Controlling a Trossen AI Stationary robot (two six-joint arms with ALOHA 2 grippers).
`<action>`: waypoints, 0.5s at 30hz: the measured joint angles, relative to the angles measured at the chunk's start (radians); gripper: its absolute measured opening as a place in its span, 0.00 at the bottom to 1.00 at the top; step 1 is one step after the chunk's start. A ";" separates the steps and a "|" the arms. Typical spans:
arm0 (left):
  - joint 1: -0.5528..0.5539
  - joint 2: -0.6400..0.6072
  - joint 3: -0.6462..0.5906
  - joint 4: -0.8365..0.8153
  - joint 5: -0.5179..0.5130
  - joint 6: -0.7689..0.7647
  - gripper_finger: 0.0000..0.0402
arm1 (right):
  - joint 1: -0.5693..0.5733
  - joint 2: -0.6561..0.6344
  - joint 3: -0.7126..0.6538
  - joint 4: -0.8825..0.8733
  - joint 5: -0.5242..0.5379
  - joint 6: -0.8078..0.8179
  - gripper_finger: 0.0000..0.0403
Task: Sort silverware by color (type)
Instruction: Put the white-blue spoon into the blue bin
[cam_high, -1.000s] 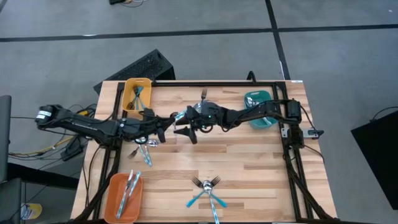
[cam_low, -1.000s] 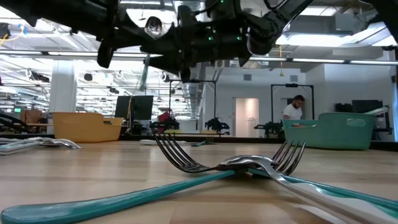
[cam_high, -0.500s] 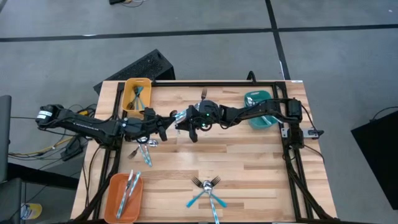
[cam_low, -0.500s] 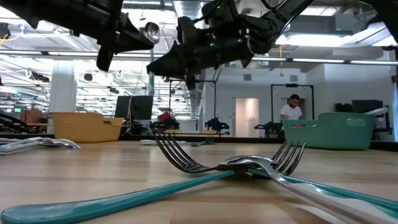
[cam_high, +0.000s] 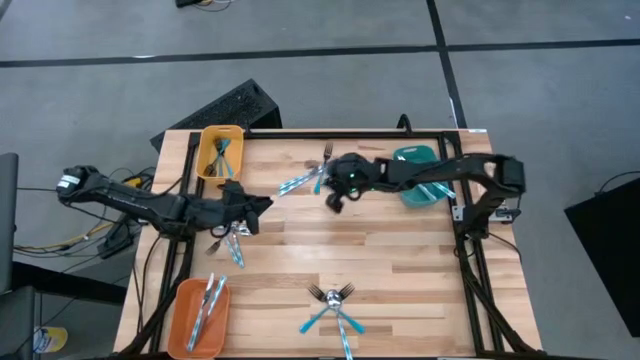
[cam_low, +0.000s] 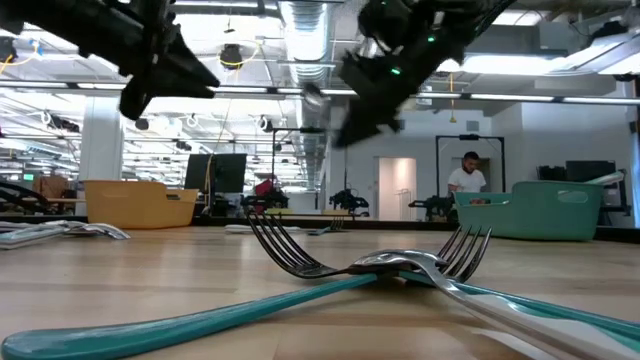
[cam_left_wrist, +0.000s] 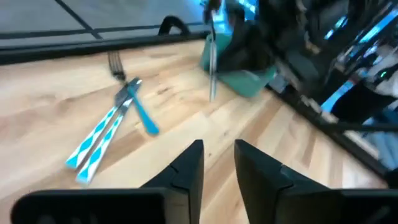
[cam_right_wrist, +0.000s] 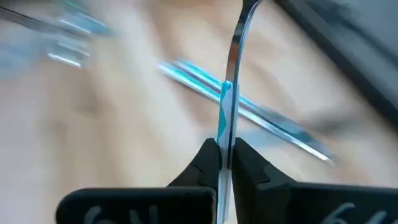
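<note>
A: Middle of the table (cam_high: 400, 255) is wide open, bare wood between the fork pile (cam_high: 332, 305) up front and the arms.

B: Yeah, and the teal tray (cam_high: 420, 178) is clear of the right gripper (cam_high: 335, 196).

You can't see what kind of silverware (cam_right_wrist: 227, 93) the right hand (cam_right_wrist: 225, 163) holds; its head is cut off.

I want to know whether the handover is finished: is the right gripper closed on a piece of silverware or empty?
Closed on one. In the right wrist view the right gripper pinches a blue-handled utensil between its fingers.
</note>
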 joint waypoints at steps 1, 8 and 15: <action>-0.023 0.001 0.000 -0.024 -0.030 -0.012 0.20 | -0.001 -0.023 0.000 -0.074 0.073 0.000 0.07; -0.189 0.042 0.000 -0.127 -0.217 -0.128 0.21 | -0.042 -0.152 0.003 -0.625 0.285 0.143 0.08; -0.303 0.056 0.000 -0.180 -0.335 -0.195 0.21 | -0.145 -0.184 0.002 -1.013 0.317 0.311 0.09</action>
